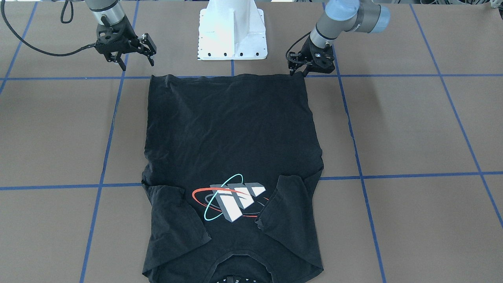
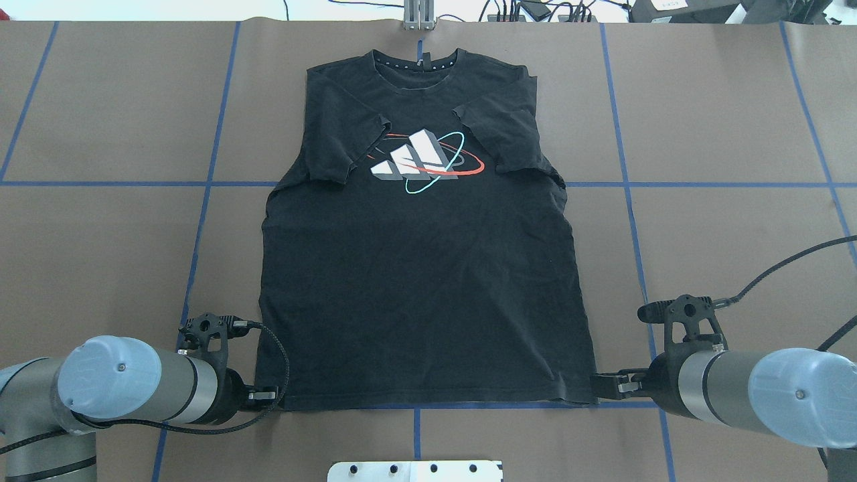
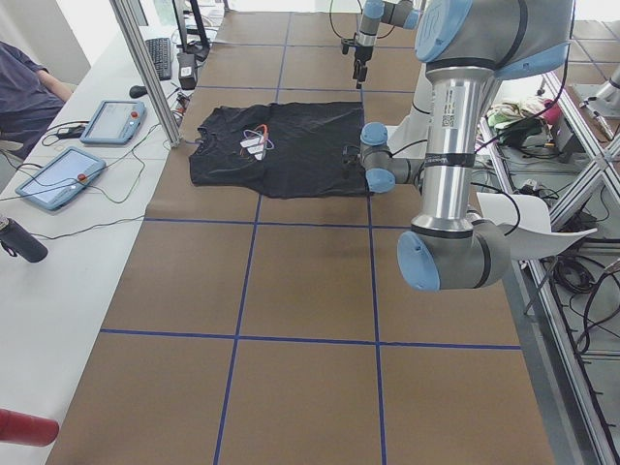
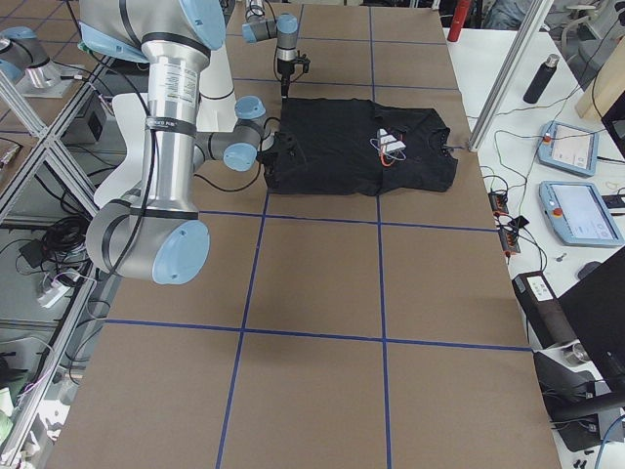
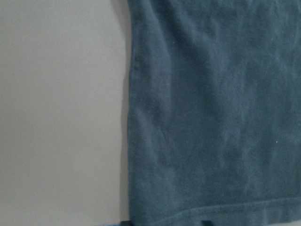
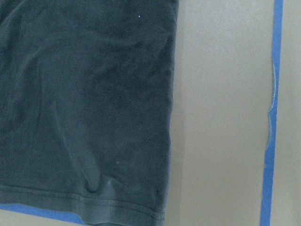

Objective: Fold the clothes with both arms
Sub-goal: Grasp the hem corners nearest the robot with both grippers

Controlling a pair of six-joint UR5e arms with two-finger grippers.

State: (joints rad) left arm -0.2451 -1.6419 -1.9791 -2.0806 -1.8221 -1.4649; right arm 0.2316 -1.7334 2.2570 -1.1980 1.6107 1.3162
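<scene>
Though laid out flat with both sleeves turned in over the chest, not yet folded end to end. Black T-shirt [image 2: 422, 281] logo-up on the brown tabletop [image 2: 723, 234], collar on the side far from the robot, hem along the blue tape line [image 2: 469, 405] nearest the base.

Left gripper [image 1: 301, 70] low at its hem corner, touching or all but touching the cloth. Jaws parted, two dark tips just showing at the hem in the left wrist view, nothing pinched as far as can be told.

Right gripper [image 1: 135, 63] just beside the opposite hem corner, seemingly a little higher and outboard of the cloth. Jaws spread wide, empty.

Step in hand, by judgement: lining up on the two hem corners for a bottom-to-top fold, grasp not yet made.

Next: bring the right jaws inward over the corner, lower both to get a finger under the hem, close on both layers, then lift together and carry toward the collar at a matched pace.

Worth watching: catching only the top layer, or an uneven lift skewing the soft, wrinkled cotton.
</scene>
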